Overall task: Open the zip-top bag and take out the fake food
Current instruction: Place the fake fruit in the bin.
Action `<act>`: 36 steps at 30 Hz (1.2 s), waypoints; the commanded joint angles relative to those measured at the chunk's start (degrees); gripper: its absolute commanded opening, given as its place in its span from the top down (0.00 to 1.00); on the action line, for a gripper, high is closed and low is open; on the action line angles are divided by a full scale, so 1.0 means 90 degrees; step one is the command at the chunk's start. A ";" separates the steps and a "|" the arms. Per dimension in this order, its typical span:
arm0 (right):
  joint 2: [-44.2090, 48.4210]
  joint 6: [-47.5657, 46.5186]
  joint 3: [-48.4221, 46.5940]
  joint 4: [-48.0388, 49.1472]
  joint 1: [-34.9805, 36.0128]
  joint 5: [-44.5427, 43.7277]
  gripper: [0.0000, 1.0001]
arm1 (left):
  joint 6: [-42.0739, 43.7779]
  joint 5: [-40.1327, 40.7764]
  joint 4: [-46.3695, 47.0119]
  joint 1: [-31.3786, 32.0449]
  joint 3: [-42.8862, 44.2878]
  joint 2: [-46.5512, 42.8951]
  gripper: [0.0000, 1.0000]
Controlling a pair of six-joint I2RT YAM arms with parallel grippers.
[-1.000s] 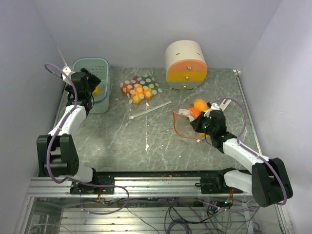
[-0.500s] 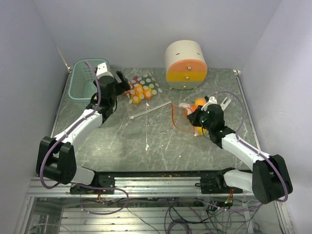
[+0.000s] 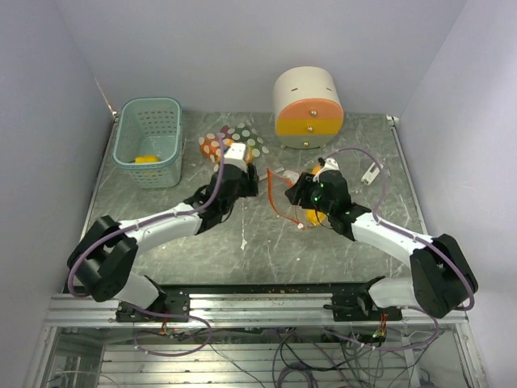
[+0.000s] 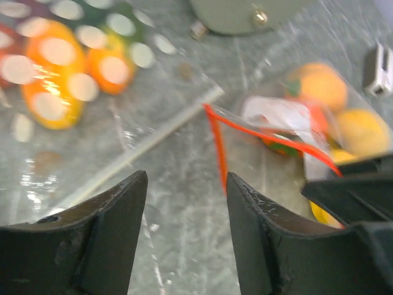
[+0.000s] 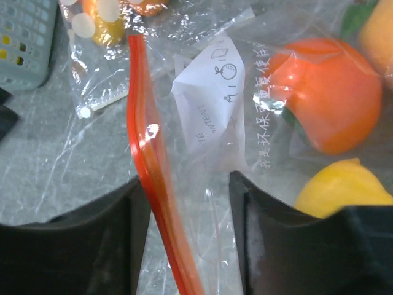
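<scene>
The clear zip-top bag with a red zip strip lies mid-table. The fake food is inside it: an orange fruit and a yellow one, beside a white paper slip. My right gripper is open. The bag's red zip edge and clear film run between its jaws, close along the left finger. My left gripper is open just left of the bag with only bare table between its fingers. The red zip lies just beyond its right fingertip.
A teal basket at the back left holds a yellow piece. A polka-dot bag of orange pieces lies behind my left gripper. The cream-and-orange round container stands at the back. A small white object lies right.
My left arm swung from the basket to the table's middle and its jaws narrowed. My right gripper moved left with the bag, then went from shut to open.
</scene>
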State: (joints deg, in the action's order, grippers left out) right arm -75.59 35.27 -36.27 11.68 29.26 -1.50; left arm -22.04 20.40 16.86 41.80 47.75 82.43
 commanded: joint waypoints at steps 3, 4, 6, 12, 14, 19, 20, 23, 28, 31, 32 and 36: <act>0.0880 -0.0348 -0.0087 -0.0058 0.0075 -0.0570 0.34 | -0.0239 0.0125 0.0702 0.0944 -0.0064 0.0570 0.48; 0.1042 -0.0456 -0.0111 -0.0181 0.0070 -0.0696 0.31 | -0.0311 0.0141 0.0749 0.1067 -0.0069 0.0688 0.51; 0.1349 -0.0623 -0.0153 -0.0390 0.0062 -0.0887 0.30 | -0.0498 0.0081 0.0963 0.1293 -0.0158 0.0931 0.58; 0.2084 -0.0628 0.0044 -0.0746 -0.0274 -0.1352 0.31 | -0.0775 0.0185 0.1593 0.1639 -0.0254 0.1700 0.71; 0.2255 -0.0524 0.0194 -0.0721 -0.0508 -0.1344 0.34 | -0.0773 0.0193 0.1675 0.1647 -0.0147 0.1976 0.74; 0.2251 -0.0409 0.0395 -0.0606 -0.1128 -0.1020 0.62 | -0.0725 0.0125 0.1746 0.1635 0.0353 0.2425 0.78; 0.2189 -0.0381 0.0419 -0.0586 -0.1240 -0.1004 0.69 | -0.0683 0.0061 0.1764 0.1630 0.0458 0.2484 0.78; 0.2040 -0.0321 0.0584 -0.0394 -0.1588 -0.1027 0.81 | -0.0695 -0.0171 0.1762 0.1622 0.0779 0.2632 0.75; 0.1502 -0.0360 0.0616 -0.0072 -0.2091 -0.0866 0.77 | -0.1045 -0.0625 0.2068 0.1505 0.0851 0.2853 0.71; 0.1005 -0.0322 0.0662 0.0269 -0.2341 -0.0710 0.63 | -0.1324 -0.1029 0.2618 0.1340 0.0702 0.3033 0.69; 0.0859 -0.0300 0.0698 0.0380 -0.2418 -0.0667 0.60 | -0.1340 -0.1244 0.2887 0.1293 0.0628 0.3105 0.68; 0.0379 -0.0218 0.0824 0.0785 -0.2715 -0.0385 0.42 | -0.1306 -0.1558 0.3840 0.1251 0.0280 0.3258 0.63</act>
State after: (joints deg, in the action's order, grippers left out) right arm -69.32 32.60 -30.20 12.95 7.20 -7.73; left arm -32.42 11.64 40.38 53.69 52.97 110.02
